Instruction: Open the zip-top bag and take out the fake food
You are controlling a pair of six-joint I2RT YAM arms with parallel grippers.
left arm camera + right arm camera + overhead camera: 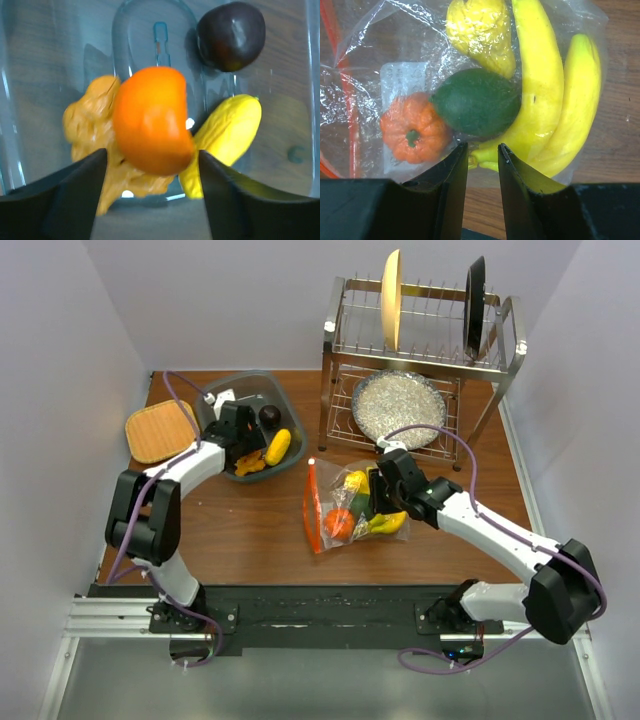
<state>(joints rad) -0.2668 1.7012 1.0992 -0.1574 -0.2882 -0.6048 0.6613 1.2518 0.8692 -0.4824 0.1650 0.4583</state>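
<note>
The zip-top bag (335, 502) lies mid-table, its orange-red zip strip (311, 502) on the left. Through the plastic the right wrist view shows a banana bunch (545, 100), a green piece (477, 102), an orange pepper-like piece (412, 132) and a yellow lemon-like piece (482, 32). My right gripper (481, 147) is at the bag's right edge, its jaws part open above the plastic by the banana stem. My left gripper (152, 160) is open over the grey tub (283, 405). A blurred orange fruit (152, 120) lies just beyond its fingertips, above a tan-orange piece (90, 130), a yellow piece (230, 130) and a dark brown piece (231, 35).
A metal dish rack (425, 340) stands at the back right with a yellow plate and a black plate upright in it. A glittery silver plate (398, 405) lies under it. A wooden board (160, 430) lies left of the tub.
</note>
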